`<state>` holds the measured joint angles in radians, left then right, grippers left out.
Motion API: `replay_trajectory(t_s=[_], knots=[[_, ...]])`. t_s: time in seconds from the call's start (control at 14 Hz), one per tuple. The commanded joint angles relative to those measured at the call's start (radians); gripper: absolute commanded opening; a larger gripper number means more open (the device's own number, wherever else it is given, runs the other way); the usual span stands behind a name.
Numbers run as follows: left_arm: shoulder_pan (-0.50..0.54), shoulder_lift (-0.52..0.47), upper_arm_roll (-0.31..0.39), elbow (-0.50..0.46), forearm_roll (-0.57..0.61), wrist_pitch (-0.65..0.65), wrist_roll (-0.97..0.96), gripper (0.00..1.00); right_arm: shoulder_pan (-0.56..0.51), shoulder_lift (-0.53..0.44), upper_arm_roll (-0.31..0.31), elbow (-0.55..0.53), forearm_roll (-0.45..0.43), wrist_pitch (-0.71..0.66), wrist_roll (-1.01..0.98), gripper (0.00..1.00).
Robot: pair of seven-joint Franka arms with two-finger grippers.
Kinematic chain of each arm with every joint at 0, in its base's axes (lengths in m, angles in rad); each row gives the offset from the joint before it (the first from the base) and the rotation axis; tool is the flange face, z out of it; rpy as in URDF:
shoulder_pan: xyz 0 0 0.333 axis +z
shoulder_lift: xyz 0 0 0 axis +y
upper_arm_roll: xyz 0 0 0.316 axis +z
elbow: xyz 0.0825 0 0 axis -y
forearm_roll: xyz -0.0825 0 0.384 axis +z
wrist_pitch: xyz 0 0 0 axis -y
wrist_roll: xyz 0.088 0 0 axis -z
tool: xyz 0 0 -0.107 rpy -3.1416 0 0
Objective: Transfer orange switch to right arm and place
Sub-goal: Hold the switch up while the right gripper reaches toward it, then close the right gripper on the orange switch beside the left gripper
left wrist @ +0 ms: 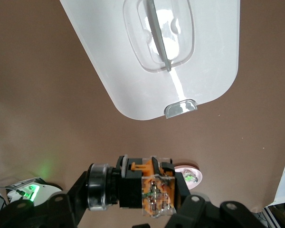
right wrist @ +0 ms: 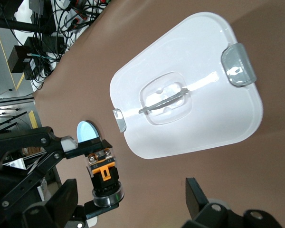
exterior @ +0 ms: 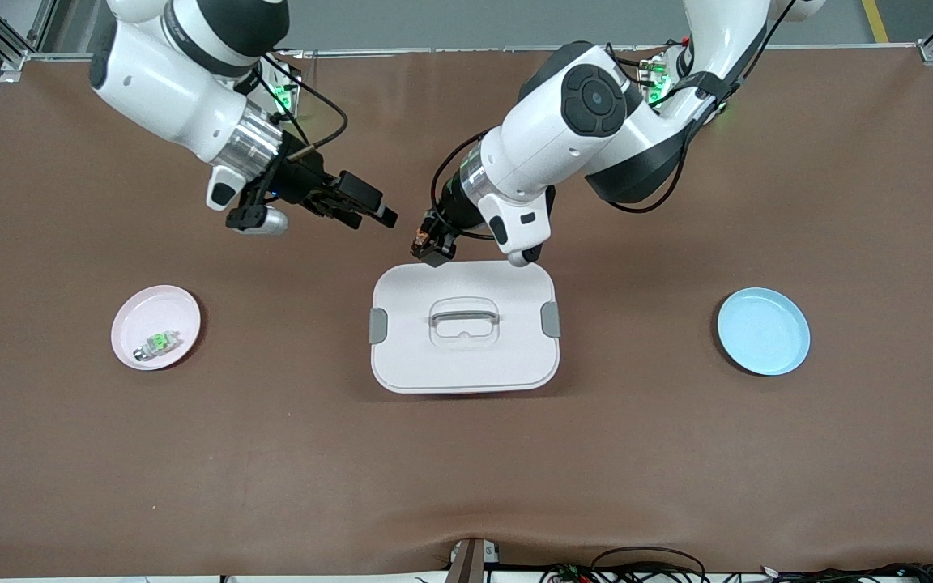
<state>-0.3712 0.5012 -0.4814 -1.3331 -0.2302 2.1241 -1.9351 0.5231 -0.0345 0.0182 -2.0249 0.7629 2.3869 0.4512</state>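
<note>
Both wrist views – unlike front's – reveal orange switch (right wrist: 103,172) clearly

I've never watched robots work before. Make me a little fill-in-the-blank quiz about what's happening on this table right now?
1. The left gripper is shut on the orange ____.
2. The right gripper hangs in the air with its jaws ____.
3. The small green-and-white component lies in the ____ dish.
4. The dish toward the left arm's end of the table is ____ in colour.

Missing words: switch; open; pink; blue
</note>
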Motion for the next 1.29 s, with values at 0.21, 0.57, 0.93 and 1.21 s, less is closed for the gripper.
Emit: replay_trajectory(t_s=[0.21, 0.57, 0.93, 1.21], knots=[[-0.011, 0.005, -0.005, 0.040, -0.024, 0.000, -0.011, 0.00, 0.069, 0.064, -0.007, 0.071, 0.023, 0.009, -0.022, 1.00], [-0.011, 0.006, -0.005, 0.052, -0.032, 0.000, -0.011, 0.00, 0.090, 0.073, -0.007, 0.071, 0.024, 0.034, -0.031, 1.00], [-0.011, 0.006, -0.005, 0.052, -0.032, 0.000, -0.010, 0.00, 0.089, 0.073, -0.007, 0.081, 0.023, 0.032, -0.034, 0.94], [-0.009, 0.008, -0.003, 0.052, -0.031, 0.000, -0.005, 0.00, 0.078, 0.073, -0.009, 0.095, 0.024, 0.034, -0.127, 0.94]])
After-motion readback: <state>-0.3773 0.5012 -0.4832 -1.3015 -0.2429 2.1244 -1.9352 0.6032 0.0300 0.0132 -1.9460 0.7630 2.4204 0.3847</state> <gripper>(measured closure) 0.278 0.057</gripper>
